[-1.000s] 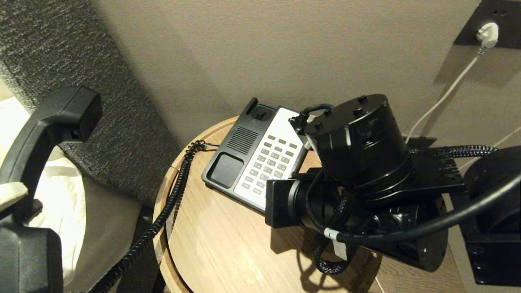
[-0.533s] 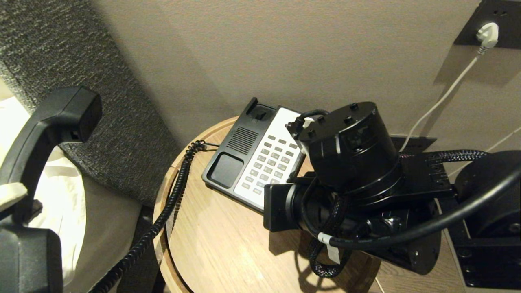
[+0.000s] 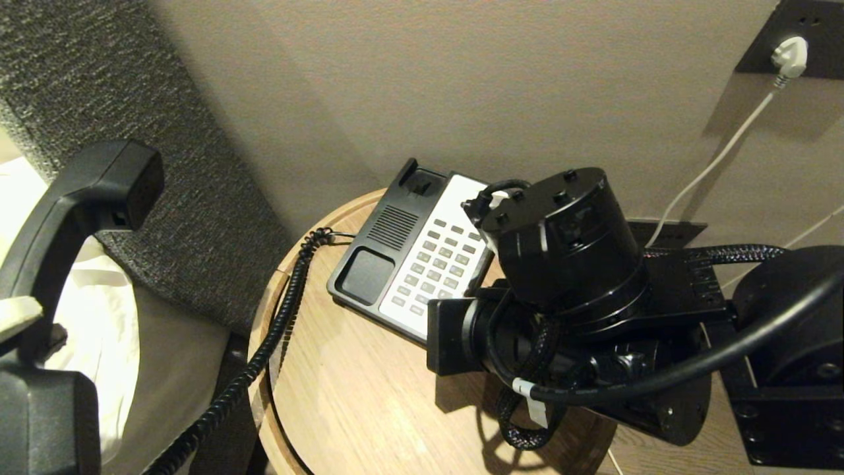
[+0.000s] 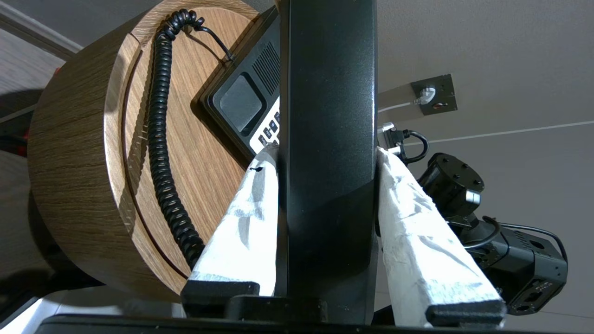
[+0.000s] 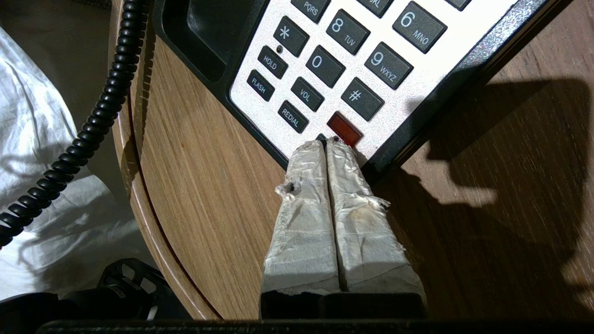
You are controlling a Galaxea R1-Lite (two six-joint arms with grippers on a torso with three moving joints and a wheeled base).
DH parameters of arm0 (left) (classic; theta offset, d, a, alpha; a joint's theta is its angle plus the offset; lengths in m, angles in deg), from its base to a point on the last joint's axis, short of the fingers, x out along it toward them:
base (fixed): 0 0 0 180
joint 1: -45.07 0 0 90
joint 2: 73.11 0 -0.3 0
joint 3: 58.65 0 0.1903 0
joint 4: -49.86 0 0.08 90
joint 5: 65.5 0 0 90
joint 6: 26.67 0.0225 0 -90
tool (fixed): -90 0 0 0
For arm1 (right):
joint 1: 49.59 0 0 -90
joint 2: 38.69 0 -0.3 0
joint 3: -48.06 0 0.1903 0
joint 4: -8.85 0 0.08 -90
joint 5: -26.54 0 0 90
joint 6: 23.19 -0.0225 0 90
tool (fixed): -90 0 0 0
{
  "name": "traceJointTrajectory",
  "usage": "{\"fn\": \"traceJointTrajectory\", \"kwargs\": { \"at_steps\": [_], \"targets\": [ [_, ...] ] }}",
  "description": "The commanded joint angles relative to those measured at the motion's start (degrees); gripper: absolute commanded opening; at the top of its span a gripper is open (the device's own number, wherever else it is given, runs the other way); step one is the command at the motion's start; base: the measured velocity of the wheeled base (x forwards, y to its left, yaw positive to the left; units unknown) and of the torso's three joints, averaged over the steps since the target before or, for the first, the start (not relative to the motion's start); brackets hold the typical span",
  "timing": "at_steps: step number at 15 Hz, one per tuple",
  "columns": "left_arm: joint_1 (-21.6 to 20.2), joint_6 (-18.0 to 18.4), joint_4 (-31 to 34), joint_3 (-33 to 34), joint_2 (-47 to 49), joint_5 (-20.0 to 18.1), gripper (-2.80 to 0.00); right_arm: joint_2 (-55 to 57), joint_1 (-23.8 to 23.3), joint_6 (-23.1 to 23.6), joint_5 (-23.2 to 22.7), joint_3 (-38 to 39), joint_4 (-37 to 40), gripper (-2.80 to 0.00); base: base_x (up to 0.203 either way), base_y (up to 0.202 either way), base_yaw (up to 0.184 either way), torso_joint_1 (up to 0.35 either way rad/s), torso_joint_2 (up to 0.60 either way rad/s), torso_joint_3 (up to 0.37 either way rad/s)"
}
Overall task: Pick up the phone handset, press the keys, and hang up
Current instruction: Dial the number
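A round wooden side table (image 3: 343, 402) with a raised rim stands against a beige wall (image 3: 409, 86), beside a grey woven upholstered panel (image 3: 86, 72) and white bedding (image 3: 105, 316). On the table sits the black-and-white phone base (image 3: 409, 264), tilted toward the wall, its grey keypad (image 3: 438, 264) facing up. The base holds two recesses along its black side — a shallow rectangular cradle well (image 3: 366, 274) at the near end and a smaller hook slot (image 3: 419, 185) at the far end; both are bare, with a slatted speaker grille (image 3: 392, 227) between them.

The right arm (image 3: 580, 297), black and bulky, reaches over the near-right part of the table and covers the lower corner of the base. In the right wrist view the right gripper (image 5: 327, 144) has its two tape-wrapped fingers (image 5: 306, 204) pressed together, tips on the white faceplate at the bottom edge of the keypad, just beside a red rectangular button (image 5: 344, 129) below the "#" key (image 5: 363, 98).

The black plastic curved phone handset (image 3: 72, 211) is off the base, held up in the air at the left, well apart from the table. The left gripper (image 4: 327, 155) clamps its straight middle section between two white-wrapped fingers (image 4: 417, 222) — one on each side. A black coiled cord (image 3: 270, 336) runs from the base's left edge, over the table rim and down.

A white plug (image 3: 790, 56) sits in a dark wall socket plate (image 3: 801, 36) at upper right, its white cable (image 3: 719, 155) trailing down.
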Motion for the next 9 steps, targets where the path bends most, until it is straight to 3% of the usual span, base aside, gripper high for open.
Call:
{"fn": "traceJointTrajectory", "kwargs": {
  "at_steps": [1, 9],
  "targets": [
    [0.0, -0.4, -0.1, 0.0, -0.1, 0.0, -2.80, 0.1, 0.0, 0.0, 0.2, 0.4, -0.1, -2.80, 0.000, 0.000, 0.000, 0.000, 0.00, 0.000],
    [0.0, -0.3, 0.0, 0.0, -0.2, 0.0, -2.80, 1.2, 0.0, 0.3, 0.3, 0.3, -0.1, -2.80, 0.000, 0.000, 0.000, 0.000, 0.00, 0.000]
  ]
}}
